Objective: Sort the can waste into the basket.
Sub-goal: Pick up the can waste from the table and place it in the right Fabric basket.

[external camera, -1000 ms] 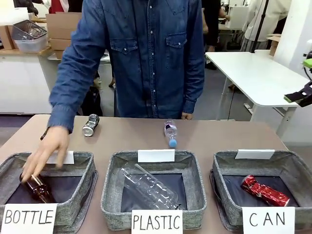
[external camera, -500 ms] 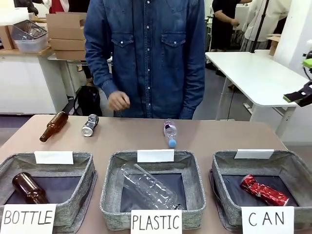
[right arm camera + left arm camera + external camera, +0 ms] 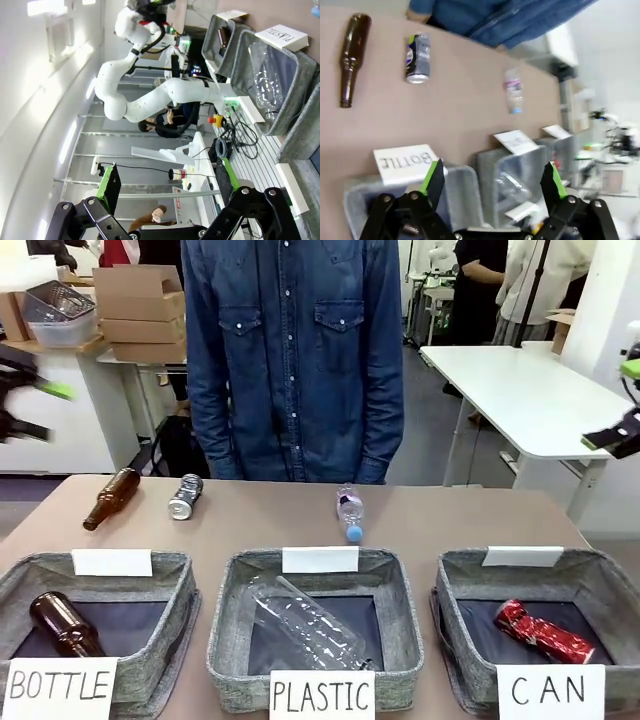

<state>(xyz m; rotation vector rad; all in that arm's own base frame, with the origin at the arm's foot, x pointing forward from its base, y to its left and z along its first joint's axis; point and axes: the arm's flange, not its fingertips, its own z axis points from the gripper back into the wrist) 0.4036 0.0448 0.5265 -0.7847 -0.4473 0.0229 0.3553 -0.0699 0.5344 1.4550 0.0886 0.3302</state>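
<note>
On the brown table (image 3: 480,515), the grey basket signed "CAN" (image 3: 600,565) is set rightmost of three. The left gripper (image 3: 492,170) is held above the table, its fingers spread wide and empty. The right gripper (image 3: 166,167), likewise spread, is raised off to the right. The red can (image 3: 542,632) is seen lying inside that basket, while the silver can (image 3: 185,496) lies on the table's far left, just beside a brown bottle (image 3: 110,498).
</note>
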